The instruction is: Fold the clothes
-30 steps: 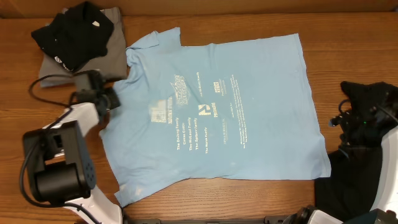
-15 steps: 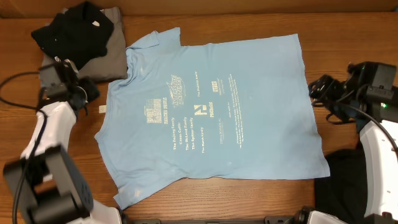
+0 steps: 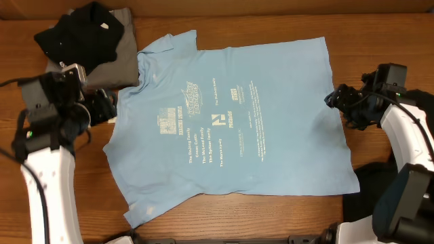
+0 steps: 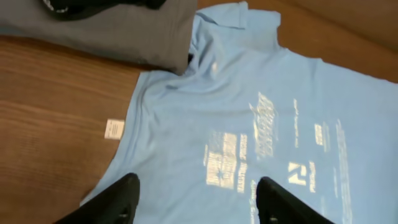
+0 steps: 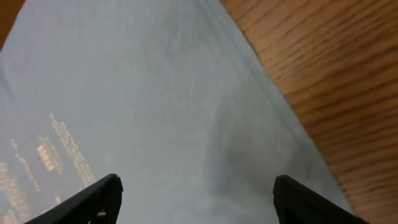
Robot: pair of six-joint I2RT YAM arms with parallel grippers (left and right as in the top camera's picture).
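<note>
Bare table (image 3: 380, 41) right of the blue T-shirt (image 3: 271, 156) — open lane around the right gripper (image 3: 337, 105). Left gripper (image 3: 105, 112) is tighter: gray-and-black pile (image 3: 115, 64) just beyond it, shirt edge alongside. Black garment (image 3: 366, 210) fills the near-right corner.

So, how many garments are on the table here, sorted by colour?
Light blue cotton T-shirt with printed lettering: 1
Black soft garments, top left and bottom right: 2
Grey folded garment under the top-left black one: 1
Total: 4
</note>
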